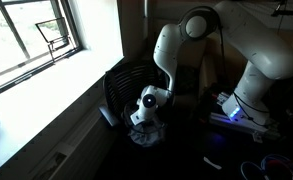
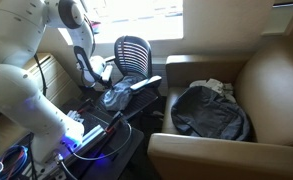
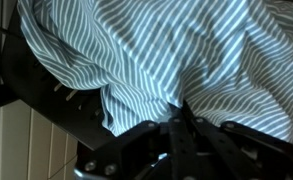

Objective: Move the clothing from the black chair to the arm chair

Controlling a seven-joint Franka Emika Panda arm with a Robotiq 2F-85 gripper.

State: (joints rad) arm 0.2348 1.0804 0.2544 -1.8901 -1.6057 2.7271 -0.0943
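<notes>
My hand is closed; I'd pinch a thick fold of striped clothing before lifting

Wrist view: cloth runs off the top and the right side. Gripper dark, its end in among folds; jaws shut. Exterior view: chair seat lost in shadow. Armchair cropped at right edge.

Hard daylight pours through the window, bleaching the sill while the room beneath falls into near-black shadow. In the wrist view the striped cloth is soft and evenly lit, the frame's lower part murky.
</notes>
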